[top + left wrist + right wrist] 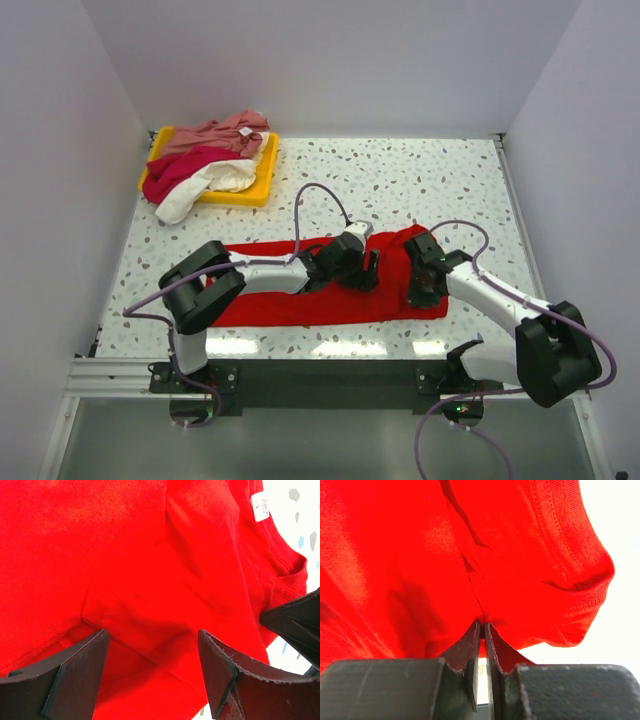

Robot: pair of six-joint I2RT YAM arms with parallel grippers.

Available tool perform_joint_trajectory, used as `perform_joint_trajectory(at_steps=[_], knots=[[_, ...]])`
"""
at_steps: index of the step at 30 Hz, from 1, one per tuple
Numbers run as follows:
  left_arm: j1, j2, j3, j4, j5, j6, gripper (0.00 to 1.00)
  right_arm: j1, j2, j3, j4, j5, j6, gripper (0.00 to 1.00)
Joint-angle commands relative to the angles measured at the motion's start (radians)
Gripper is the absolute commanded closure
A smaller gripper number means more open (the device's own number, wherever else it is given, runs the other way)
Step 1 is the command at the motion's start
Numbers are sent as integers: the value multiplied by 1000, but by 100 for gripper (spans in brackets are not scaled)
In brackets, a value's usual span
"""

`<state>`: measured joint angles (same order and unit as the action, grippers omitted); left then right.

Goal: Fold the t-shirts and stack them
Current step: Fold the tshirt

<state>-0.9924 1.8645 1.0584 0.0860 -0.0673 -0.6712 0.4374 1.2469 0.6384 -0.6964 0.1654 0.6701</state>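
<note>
1. Spreading under everything, the desk (400,180) was a white top flecked with grey and dark chips. Plain pale walls (330,60) closed it in on three sides, and a metal rail (110,378) ran along the near edge where both arms were bolted.
2. The bright red t-shirt (330,305) lay in a long band across the near half of the desk, under the two arms, with its right end bunched upward.
3. A yellow tray (262,170) sat in the far left corner, well apart from the red shirt. Heaped in it were a dusty pink shirt (215,135) at the back, a crimson shirt (175,172) spilling over the left rim, and a cream-white shirt (215,180) hanging over the front rim onto the desk.
4. The left claw (152,645) hung over the middle of the red shirt with its fingers spread wide, gripping nothing.
5. The right claw (482,630), at the shirt's right end, was pinched almost together on a fold of the red cloth beside a stitched hem.
6. A small white tag (261,507) sewn at the red shirt's neckline bore the letter "S"; the finer print above it was too blurred to read.
</note>
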Motion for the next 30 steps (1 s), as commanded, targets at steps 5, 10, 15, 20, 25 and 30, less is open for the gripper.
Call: perform_joint_trajectory(at_steps=[5, 10, 15, 20, 25, 30], knots=[[-2, -4, -18, 31, -25, -21, 24, -3, -29, 44, -49, 29, -9, 85], [-2, -16, -37, 37, -26, -28, 24, -3, -29, 35, -45, 22, -6, 76], [-2, -31, -49, 37, -31, -27, 24, -3, -44, 29, -34, 11, -4, 84], [-2, -34, -54, 35, -35, -28, 24, -5, -58, 35, -43, 13, -6, 100], [-2, -41, -57, 31, -42, -28, 24, -3, -92, 66, -96, 40, -10, 100], [-2, -31, -55, 28, -37, -27, 24, -3, -129, 106, -173, 71, -7, 100]])
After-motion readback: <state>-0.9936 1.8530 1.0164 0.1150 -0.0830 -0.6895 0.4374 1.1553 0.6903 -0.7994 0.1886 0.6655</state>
